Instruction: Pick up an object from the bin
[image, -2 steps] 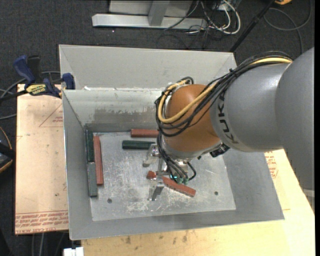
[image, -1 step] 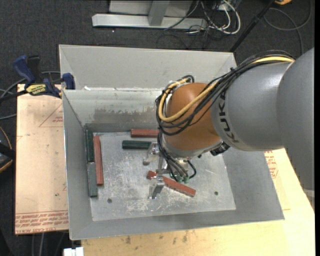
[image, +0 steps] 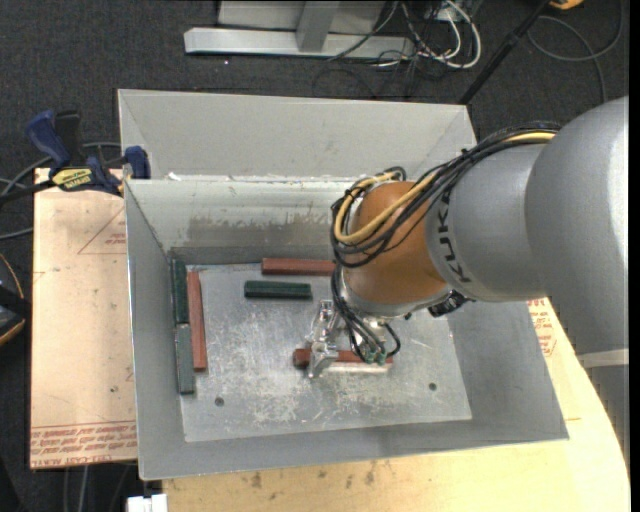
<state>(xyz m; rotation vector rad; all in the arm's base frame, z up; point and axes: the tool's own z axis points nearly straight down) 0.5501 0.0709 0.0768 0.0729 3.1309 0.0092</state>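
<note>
My gripper (image: 324, 345) hangs low over the middle of the bin floor, under the orange wrist cover. A short red-brown bar (image: 303, 356) lies right at it, its left end sticking out to the gripper's left while the rest runs under the gripper. A pale bar (image: 358, 368) lies flat just in front of the red-brown one, touching or nearly touching the gripper's lower end. A dark green bar (image: 277, 290) lies crosswise a little behind and to the left.
Another red-brown bar (image: 296, 266) rests along the back wall. By the left wall, two shorter green bars, one dark and one greyer, lie end to end beside a red-brown bar (image: 197, 320). The arm covers the bin's right part.
</note>
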